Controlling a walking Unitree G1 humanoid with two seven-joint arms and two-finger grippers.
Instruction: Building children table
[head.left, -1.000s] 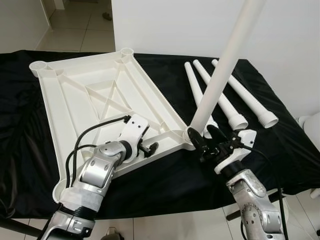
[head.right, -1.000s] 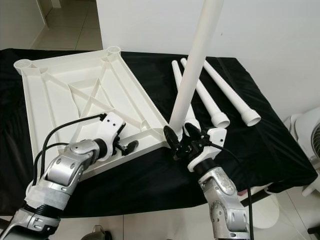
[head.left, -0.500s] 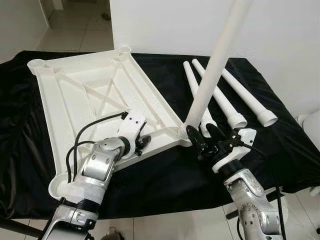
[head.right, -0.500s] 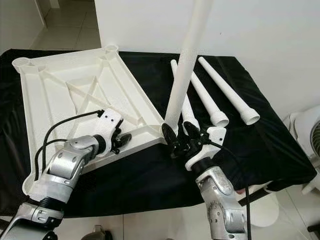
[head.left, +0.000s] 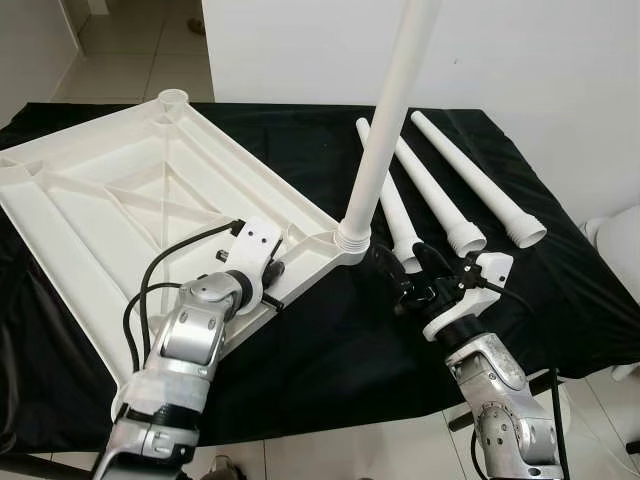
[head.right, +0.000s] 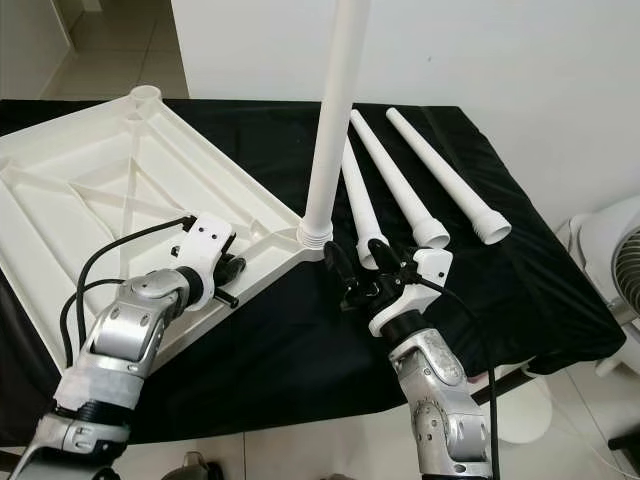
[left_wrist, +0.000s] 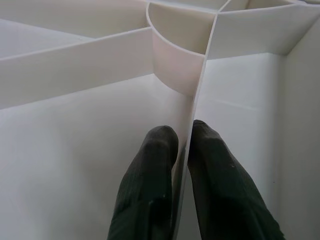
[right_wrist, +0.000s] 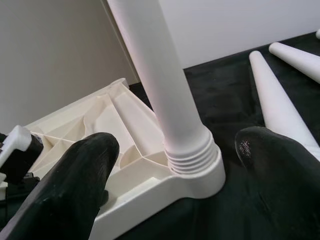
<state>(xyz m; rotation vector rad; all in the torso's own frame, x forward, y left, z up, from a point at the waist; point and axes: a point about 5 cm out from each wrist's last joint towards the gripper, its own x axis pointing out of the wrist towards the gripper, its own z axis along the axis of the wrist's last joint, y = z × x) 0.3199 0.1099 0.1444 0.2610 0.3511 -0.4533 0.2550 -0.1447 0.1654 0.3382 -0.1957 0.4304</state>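
The white tabletop (head.left: 130, 200) lies upside down on the black cloth. One white leg (head.left: 385, 130) stands upright in its near right corner socket (head.left: 352, 238). My left gripper (head.left: 272, 280) is shut on a thin rib (left_wrist: 200, 95) of the tabletop close to that corner, with a black finger on each side (left_wrist: 182, 135). My right gripper (head.left: 405, 265) is open just in front of the standing leg's threaded base (right_wrist: 187, 155), apart from it. Three loose legs (head.left: 440, 205) lie side by side on the cloth behind the right gripper.
The black cloth (head.left: 560, 290) covers the whole table, whose front edge runs just under my arms. A white wall (head.left: 560, 60) rises behind the table. A white fan (head.right: 610, 260) stands on the tiled floor off the right end.
The tabletop has swung round on the cloth with my left gripper holding its rib. The leg now stands straighter. My right gripper, earlier straddling the leg's base, is now clear of it.
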